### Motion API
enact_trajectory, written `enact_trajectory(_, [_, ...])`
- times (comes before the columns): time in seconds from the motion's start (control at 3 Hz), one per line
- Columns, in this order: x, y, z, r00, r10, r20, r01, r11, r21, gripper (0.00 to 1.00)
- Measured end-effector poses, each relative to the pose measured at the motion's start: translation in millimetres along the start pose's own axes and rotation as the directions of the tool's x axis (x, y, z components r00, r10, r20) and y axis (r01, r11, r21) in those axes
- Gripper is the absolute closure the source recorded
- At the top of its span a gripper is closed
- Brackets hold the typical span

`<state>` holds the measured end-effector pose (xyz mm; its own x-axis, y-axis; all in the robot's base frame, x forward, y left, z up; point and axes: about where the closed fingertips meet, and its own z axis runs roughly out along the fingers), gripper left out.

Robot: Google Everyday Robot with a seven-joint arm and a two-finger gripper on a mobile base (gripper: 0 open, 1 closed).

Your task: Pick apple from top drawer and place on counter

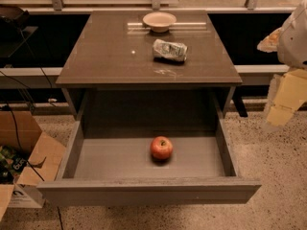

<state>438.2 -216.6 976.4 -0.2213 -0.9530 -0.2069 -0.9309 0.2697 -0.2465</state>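
A small red apple [161, 147] with a yellowish patch lies on the grey floor of the open top drawer [120, 159], near its middle. The drawer is pulled fully out from under the dark-brown counter [115, 56]. My gripper [282, 107] hangs at the right edge of the view, raised beside the counter's right side, well to the right of the apple and above the level of the drawer. It touches neither the apple nor the drawer.
A pale round bowl [159, 21] sits at the back of the counter, and a silver-green drink can lies on its side just in front of it. An open cardboard box [26, 162] stands on the speckled floor at the left, with cables beside it.
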Motion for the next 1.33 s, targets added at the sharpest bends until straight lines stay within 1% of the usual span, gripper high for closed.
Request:
enact_trajectory(0.33, [0.0, 0.0, 0.0, 1.000, 0.000, 0.000, 0.000, 1.0000, 0.000, 0.00])
enact_trajectory(0.67, [-9.8, 5.6, 6.0, 0.999, -0.022, 0.043, 0.023, 0.9996, -0.013, 0.00])
enact_trajectory(1.0, [-29.4, 13.5, 21.8, 0.993, -0.025, 0.119, 0.030, 0.9987, -0.041, 0.00])
enact_trajectory(1.33, [-54.4, 23.1, 44.6, 0.980, -0.015, 0.198, 0.031, 0.9969, -0.073, 0.00])
